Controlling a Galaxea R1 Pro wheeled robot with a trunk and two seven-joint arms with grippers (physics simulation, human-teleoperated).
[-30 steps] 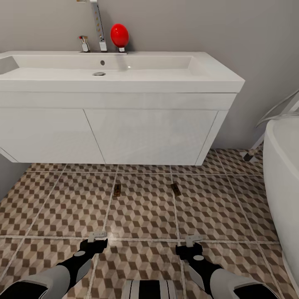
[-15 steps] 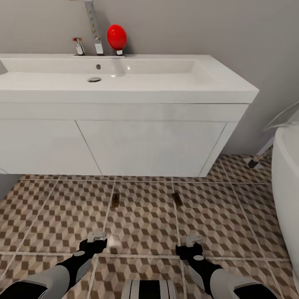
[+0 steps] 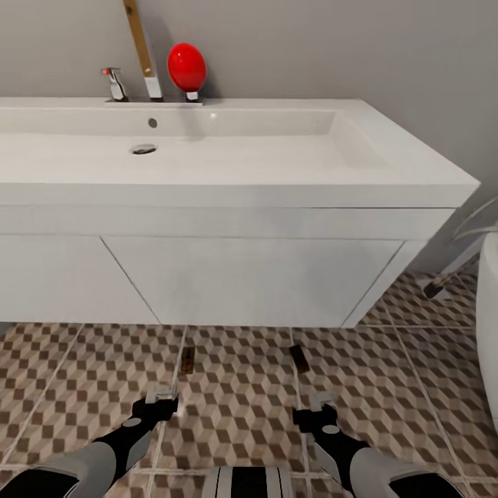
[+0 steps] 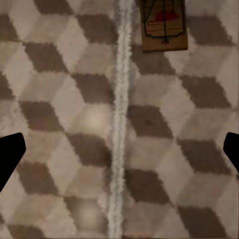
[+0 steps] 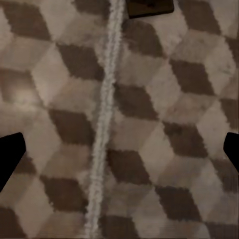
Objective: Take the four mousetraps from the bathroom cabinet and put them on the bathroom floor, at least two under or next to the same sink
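Two small flat dark-brown wooden mousetraps lie on the brown-and-cream cube-pattern tiled floor (image 3: 235,387), just in front of the wide white vanity with its rectangular white sink (image 3: 228,149): the left mousetrap (image 3: 187,360) and the right mousetrap (image 3: 299,358). In the wrist views each trap is cut off by the frame edge — left one (image 4: 164,25), right one (image 5: 149,6) — and their metal parts are blurred. The left hand (image 3: 161,394) and the right hand (image 3: 320,400) hang low over the tiles, fingers apart, holding nothing. Behind the basin stand a chrome tap (image 3: 114,84) and a red egg-shaped object (image 3: 187,68). A white bathtub edge (image 3: 490,304) is cut off at right.
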